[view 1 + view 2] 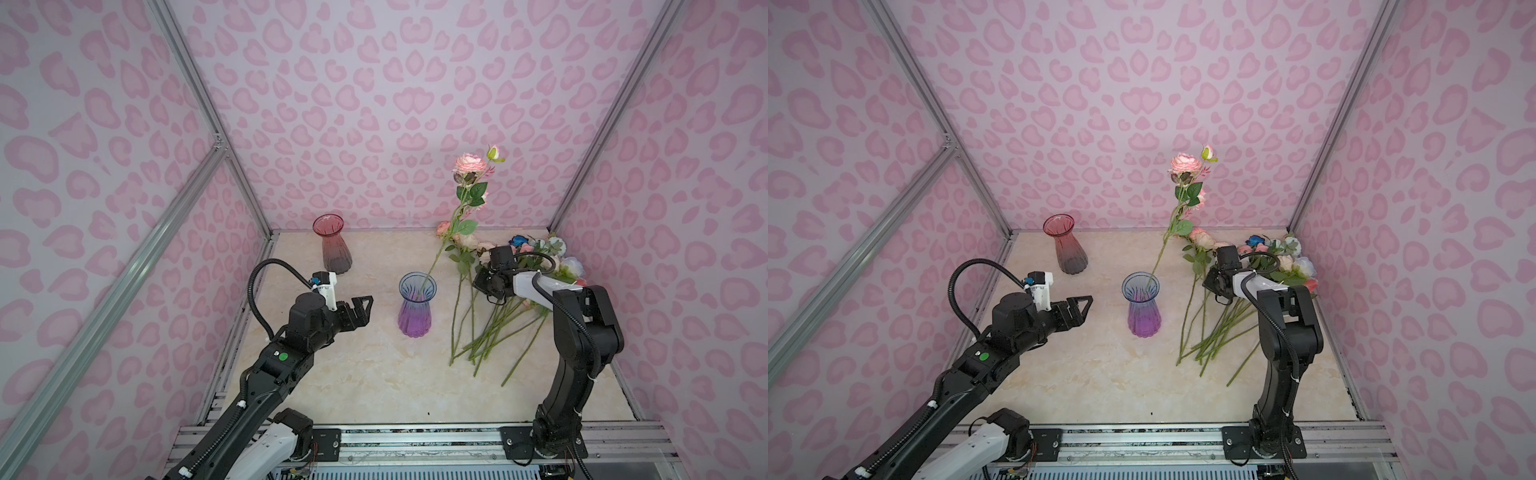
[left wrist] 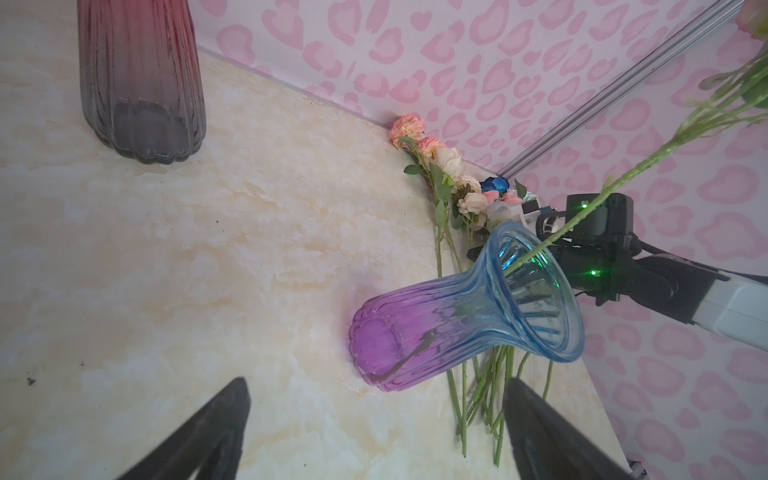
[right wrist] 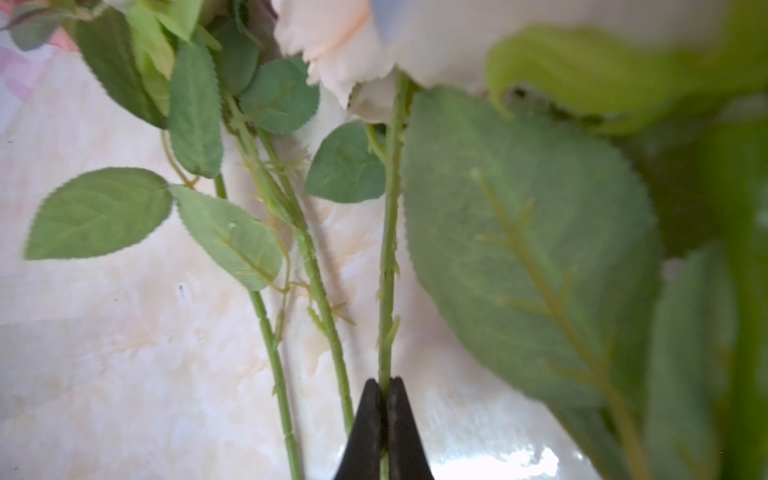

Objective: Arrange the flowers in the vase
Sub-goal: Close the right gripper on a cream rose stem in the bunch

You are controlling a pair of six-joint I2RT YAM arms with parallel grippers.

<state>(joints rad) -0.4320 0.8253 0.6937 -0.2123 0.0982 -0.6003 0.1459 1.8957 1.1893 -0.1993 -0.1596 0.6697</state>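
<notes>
Boxed in on three sides by pink-spotted walls (image 1: 374, 104), with metal rails (image 1: 104, 307) at the corners. Below, a marble table (image 1: 353, 374). Reaching in from the near edge: the left arm (image 1: 270, 374) on the left and the right arm (image 1: 582, 332) bent over the right side, its wrist lying across the flowers and hiding part of them in both top views.

Heaped at the right rear of the table, the flowers (image 1: 571, 266) — stems fanned toward the near edge, blooms in pink, cream, pale blue and one deep blue crowded toward the back corner.

Two vases, upright and well apart. Near the back left, the red vase (image 1: 332, 249), empty. Mid-table, between the two grippers, the blue vase (image 1: 415, 316), holding a single pink rose (image 1: 469, 165) leaning toward the back right.

Just left of the blue vase and not touching it, the left gripper (image 1: 362, 305), jaws wide apart on nothing. Down in the heap, the right gripper (image 3: 384, 386) — jaws pinched together on one thin stem (image 3: 388, 249) below a cream bloom, leaves crowding either side.
</notes>
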